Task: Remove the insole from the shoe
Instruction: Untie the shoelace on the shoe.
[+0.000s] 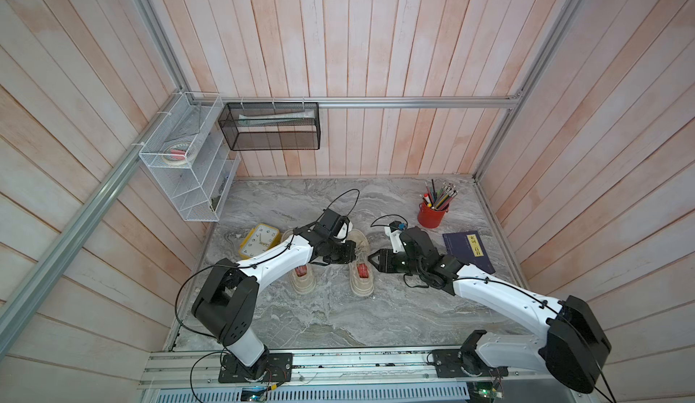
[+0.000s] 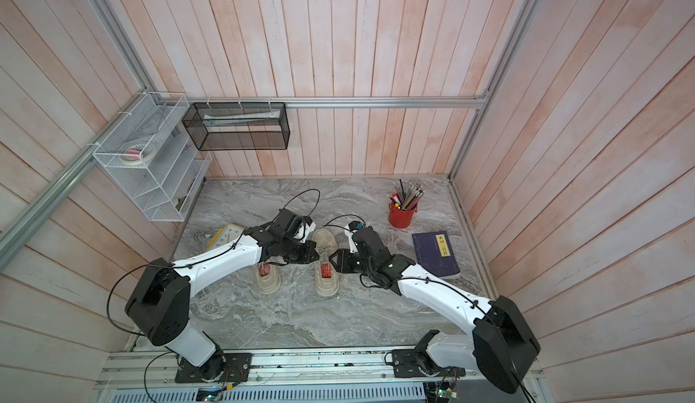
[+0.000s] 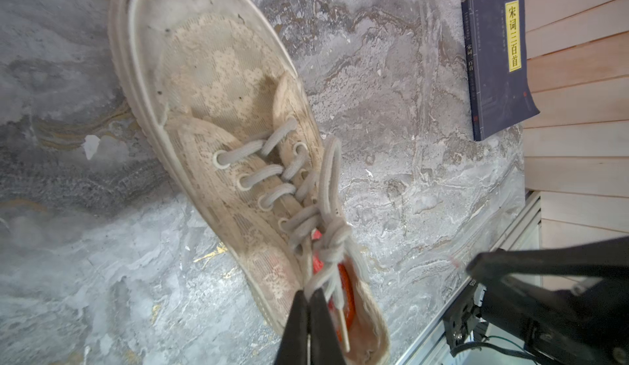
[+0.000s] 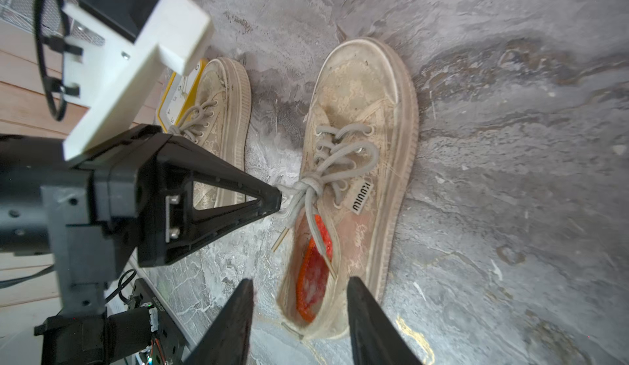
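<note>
Right claw (image 4: 300, 281) released, jaws either side of shoe (image 4: 367, 125) heel. Left claw (image 3: 309, 293) clenched on lace (image 3: 332, 244) at shoe's opening. Orange insole (image 4: 311, 278) inside shoe, heel end exposed: probably light, floppy; pinch that edge.

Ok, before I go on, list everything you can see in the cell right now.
Canvas lace-up shoes: two, beige, side by side mid-table.
Insoles: two, red-orange, one inside each shoe.
Square alarm clock: one, yellow, left of the shoes.
Cup of pencils: one, red, far right.
Book: one, dark blue, right edge.
Wire rack: one, white, left wall, holding a tape roll.
Mesh basket: one, black, back wall.
Marble tabletop: one, grey.
Left gripper: one, black, shut on a shoelace.
Right gripper: one, black, open at that shoe's heel.
</note>
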Available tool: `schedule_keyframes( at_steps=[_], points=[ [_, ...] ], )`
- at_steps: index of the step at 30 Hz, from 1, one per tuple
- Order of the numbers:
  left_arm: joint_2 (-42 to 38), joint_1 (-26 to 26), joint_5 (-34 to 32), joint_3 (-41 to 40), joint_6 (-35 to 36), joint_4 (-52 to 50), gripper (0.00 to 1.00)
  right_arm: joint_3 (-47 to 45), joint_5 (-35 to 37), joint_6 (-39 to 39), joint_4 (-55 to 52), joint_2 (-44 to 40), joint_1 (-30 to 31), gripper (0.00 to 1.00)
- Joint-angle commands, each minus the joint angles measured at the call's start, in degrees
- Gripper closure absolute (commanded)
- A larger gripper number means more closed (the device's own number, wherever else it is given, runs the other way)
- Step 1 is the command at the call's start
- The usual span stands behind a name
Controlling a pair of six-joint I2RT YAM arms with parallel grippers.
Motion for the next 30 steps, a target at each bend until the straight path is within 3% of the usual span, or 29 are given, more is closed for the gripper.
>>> schedule_keyframes(
  at_steps=[1,19,29,30],
  points=[
    [-1.1,0.6,1.2,-0.5,-0.4,1.9,1.00,1.7,-1.3,-2.3,2.5,2.8,0.7,0.56],
    [-1.4,1.1,1.5,-0.8,-0.6,2.1,1.00,5.4,1.3,-4.0,3.9,12.8,1.6,0.71],
    [-1.9,1.0,0.8,-1.0,-0.6,1.6,1.00,6.7,0.9,-4.1,4.5,13.3,1.6,0.93],
    [-2.1,1.0,0.5,-1.1,-0.7,1.5,0.95,6.8,1.0,-4.0,4.2,13.0,1.6,0.94]
  ],
)
